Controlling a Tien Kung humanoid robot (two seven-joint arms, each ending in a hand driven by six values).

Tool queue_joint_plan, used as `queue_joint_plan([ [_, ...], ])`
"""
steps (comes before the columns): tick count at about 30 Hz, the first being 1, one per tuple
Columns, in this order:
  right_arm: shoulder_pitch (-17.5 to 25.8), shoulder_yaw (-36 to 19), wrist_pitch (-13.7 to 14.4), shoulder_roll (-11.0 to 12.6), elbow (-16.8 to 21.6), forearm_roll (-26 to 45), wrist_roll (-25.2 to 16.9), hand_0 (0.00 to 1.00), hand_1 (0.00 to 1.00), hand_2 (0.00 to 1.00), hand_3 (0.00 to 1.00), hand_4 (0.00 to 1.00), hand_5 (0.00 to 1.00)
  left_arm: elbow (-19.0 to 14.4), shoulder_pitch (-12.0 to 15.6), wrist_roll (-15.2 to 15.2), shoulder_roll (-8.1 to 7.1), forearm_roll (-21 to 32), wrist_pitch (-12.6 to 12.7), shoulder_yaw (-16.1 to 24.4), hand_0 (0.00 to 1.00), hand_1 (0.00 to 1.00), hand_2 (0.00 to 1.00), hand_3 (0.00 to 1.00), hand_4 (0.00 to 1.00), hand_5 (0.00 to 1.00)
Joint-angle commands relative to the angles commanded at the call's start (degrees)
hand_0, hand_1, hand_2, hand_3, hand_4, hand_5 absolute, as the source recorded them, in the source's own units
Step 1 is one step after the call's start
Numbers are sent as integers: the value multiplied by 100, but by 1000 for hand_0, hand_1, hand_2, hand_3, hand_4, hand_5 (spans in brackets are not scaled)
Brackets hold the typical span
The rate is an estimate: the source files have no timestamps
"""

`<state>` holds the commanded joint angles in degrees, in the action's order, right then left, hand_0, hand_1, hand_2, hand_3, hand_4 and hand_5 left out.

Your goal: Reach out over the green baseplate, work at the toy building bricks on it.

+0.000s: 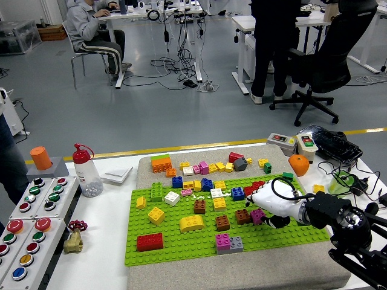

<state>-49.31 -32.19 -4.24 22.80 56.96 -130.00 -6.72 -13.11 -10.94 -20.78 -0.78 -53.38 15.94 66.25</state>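
Right hand reaches in from the right over the green baseplate, white fingers curled around a small magenta brick; grip not fully clear | brown brick just beside; two more brown bricks, one red brick near front-left | baseplate's long axis runs left-right | orange ball behind

No readable text from where I look. Button boxes, bottle, bricks on the surface: no print, label or number I can make out.
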Motion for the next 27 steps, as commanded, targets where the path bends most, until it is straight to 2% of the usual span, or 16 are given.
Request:
queue_joint_plan([
  [16,-10,-25,-112,-68,-220,0,3,655,718,722,774,636,138,5,4,24,1,65,19,-25,633,598,600,422,349,990],
  [27,-44,-16,-144,-220,-393,38,4,651,714,721,779,649,166,3,-7,34,-4,82,39,-39,633,598,600,418,348,990],
])
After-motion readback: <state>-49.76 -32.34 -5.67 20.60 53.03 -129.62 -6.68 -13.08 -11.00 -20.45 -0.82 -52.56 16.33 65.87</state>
